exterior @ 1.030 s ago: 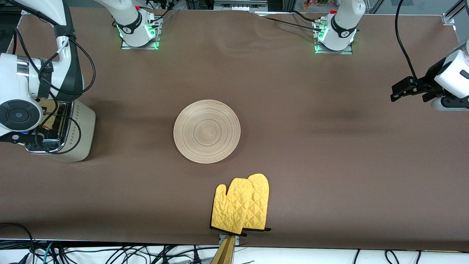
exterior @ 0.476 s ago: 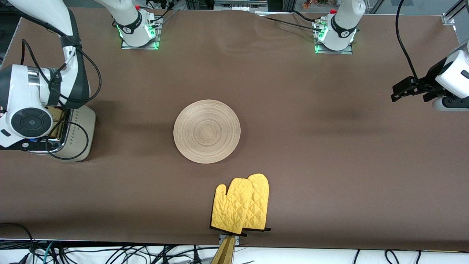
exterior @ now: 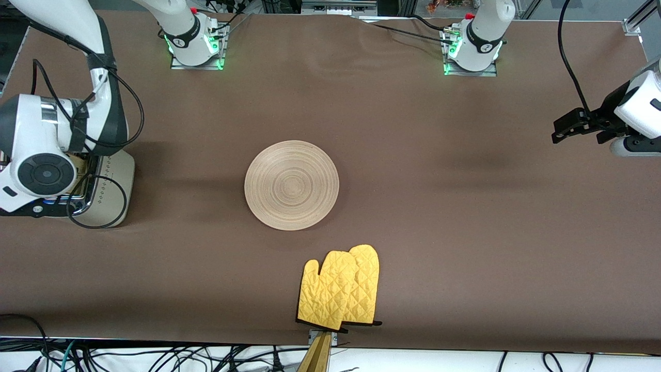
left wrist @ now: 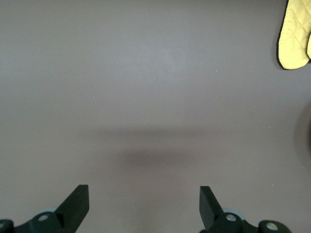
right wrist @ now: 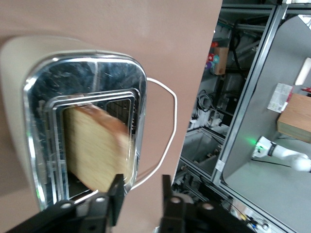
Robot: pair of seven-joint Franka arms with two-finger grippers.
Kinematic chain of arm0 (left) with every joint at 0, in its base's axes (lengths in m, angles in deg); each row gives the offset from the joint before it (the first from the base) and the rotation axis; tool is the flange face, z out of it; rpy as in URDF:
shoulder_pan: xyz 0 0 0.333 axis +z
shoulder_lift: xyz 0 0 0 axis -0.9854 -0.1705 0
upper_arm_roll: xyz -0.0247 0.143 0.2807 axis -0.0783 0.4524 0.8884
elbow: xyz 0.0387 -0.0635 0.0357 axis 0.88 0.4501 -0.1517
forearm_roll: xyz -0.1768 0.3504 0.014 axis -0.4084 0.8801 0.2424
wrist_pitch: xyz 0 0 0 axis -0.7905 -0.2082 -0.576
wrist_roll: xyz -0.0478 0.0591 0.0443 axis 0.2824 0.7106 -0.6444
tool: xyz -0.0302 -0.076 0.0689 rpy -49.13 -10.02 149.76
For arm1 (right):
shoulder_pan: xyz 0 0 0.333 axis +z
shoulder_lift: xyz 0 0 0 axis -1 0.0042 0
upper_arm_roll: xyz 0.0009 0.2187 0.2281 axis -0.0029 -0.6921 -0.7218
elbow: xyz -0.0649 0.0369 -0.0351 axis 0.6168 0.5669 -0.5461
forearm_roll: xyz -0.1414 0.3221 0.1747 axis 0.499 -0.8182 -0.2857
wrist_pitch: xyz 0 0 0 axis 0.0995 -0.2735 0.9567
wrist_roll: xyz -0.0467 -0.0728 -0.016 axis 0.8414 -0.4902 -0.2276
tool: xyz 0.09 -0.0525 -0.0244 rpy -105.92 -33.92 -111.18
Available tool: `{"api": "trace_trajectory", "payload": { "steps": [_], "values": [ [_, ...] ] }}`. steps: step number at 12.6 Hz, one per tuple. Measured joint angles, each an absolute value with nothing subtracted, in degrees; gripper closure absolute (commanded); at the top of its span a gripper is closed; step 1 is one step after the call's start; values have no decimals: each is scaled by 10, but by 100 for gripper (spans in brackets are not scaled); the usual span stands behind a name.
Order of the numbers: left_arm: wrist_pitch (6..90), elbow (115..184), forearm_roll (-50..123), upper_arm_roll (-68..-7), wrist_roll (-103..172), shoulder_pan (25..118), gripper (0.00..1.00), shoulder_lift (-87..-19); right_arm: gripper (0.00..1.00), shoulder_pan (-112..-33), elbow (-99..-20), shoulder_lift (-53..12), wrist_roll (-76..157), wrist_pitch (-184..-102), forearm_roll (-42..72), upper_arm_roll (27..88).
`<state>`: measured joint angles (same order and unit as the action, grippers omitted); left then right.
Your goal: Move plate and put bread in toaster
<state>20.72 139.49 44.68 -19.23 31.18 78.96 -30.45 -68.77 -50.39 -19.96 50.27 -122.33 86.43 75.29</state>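
Observation:
The pale wooden plate (exterior: 292, 185) lies flat at the table's middle. The cream toaster (exterior: 116, 175) stands at the right arm's end, mostly hidden under the right arm's wrist. In the right wrist view the toaster's chrome top (right wrist: 87, 73) shows the tan bread slice (right wrist: 95, 145) standing tilted in a slot, its upper part sticking out. My right gripper (right wrist: 141, 196) is open and empty just above the toaster's edge, beside the bread. My left gripper (exterior: 555, 132) is open and empty (left wrist: 143, 206), held over bare table at the left arm's end.
A pair of yellow oven mitts (exterior: 341, 289) lies near the table's front edge, nearer the camera than the plate; they also show in the left wrist view (left wrist: 296, 34). The toaster's white cord (right wrist: 167, 131) loops beside it. Brown cloth covers the table.
The right arm's hand has shifted a little over the toaster toward the plate, covering more of it. The left gripper barely moved. The plate has not moved.

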Motion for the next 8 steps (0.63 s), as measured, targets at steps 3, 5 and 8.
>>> {"api": "trace_trajectory", "payload": {
  "steps": [3,5,8],
  "values": [
    [207,1395,447,-192,312,790,0,-305,0,-677,-496,-246,500,-1203,765,752],
    [207,1395,447,-192,312,790,0,-305,0,-677,-495,-288,491,-1177,664,754],
    [207,1395,447,-192,312,790,0,-305,0,-679,-495,-338,474,-1133,539,764]
  ]
}}
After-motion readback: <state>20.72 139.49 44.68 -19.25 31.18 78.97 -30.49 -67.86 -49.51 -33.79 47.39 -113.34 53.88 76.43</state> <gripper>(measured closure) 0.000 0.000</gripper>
